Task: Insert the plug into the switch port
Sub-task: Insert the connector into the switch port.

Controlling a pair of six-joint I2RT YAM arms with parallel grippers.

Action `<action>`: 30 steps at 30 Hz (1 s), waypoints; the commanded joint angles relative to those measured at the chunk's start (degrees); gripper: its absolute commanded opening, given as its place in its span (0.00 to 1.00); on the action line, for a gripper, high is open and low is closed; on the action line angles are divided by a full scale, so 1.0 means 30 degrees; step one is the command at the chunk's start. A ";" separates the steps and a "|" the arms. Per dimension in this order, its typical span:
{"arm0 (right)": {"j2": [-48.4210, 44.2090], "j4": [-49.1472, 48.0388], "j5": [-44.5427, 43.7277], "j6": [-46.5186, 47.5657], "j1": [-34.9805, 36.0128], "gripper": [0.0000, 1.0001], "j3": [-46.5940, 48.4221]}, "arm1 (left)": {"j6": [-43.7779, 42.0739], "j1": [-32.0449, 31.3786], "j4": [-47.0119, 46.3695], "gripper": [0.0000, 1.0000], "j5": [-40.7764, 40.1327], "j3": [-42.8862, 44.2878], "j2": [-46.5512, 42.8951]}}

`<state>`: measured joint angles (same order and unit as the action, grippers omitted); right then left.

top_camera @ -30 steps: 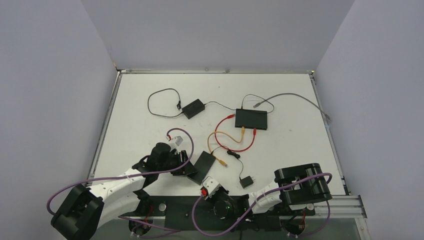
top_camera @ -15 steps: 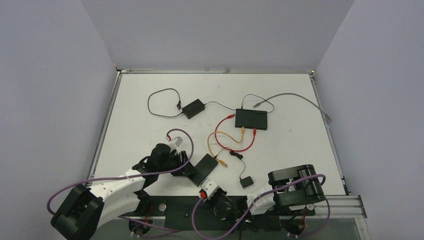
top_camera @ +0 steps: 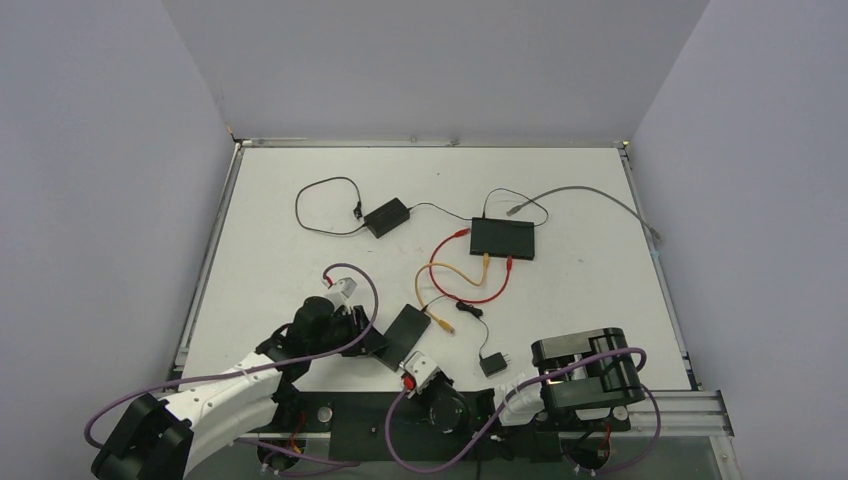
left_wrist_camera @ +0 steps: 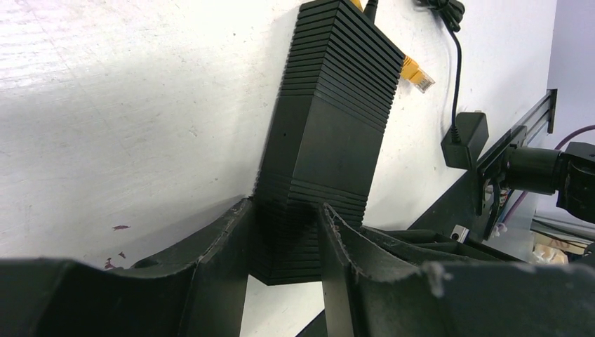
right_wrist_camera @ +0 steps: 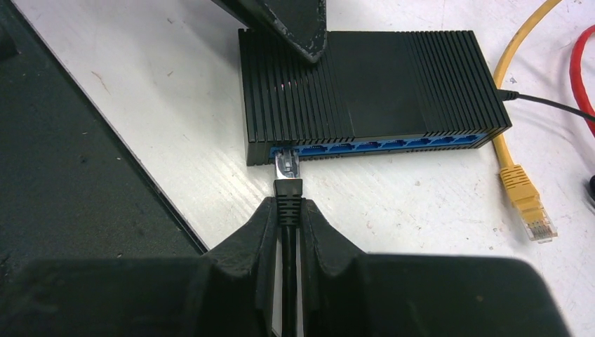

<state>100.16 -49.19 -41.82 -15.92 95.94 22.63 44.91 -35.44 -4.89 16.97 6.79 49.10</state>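
Right wrist: black plug (right_wrist_camera: 288,184), clear tip, at ribbed switch (right_wrist_camera: 393,77), blue ports

The left arm (top_camera: 225,385) wore a white shell between black joint housings, and a purple cable (top_camera: 345,268) looped along it. The right arm (top_camera: 585,372) showed ribbed black motor blocks and a white link, with a red mark (top_camera: 408,383) on its pale wrist block. The left gripper (left_wrist_camera: 283,210) and right gripper (right_wrist_camera: 289,210) had matte black fingers (right_wrist_camera: 337,253), their edges chipped and scuffed pale.
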 commanded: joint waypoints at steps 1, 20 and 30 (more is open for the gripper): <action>-0.0224 -0.1102 -0.0605 -0.0350 -0.0880 0.00 0.0698 | 0.0909 -0.0637 -0.0113 0.34 0.1528 -0.0225 -0.0549; -0.0788 -0.1854 0.3435 0.3359 -0.3694 0.00 0.2454 | 0.1502 -0.1860 -0.1811 0.25 0.1275 -0.0732 0.0311; -0.1458 -0.0714 0.2392 0.2810 -0.4320 0.00 0.3326 | 0.2108 -0.2348 -0.2105 0.20 0.1220 -0.1196 -0.0182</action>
<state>99.46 -43.83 -30.44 -6.68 86.54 27.07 46.74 -37.95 -12.25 4.82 4.49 48.99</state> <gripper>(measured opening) 0.098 0.272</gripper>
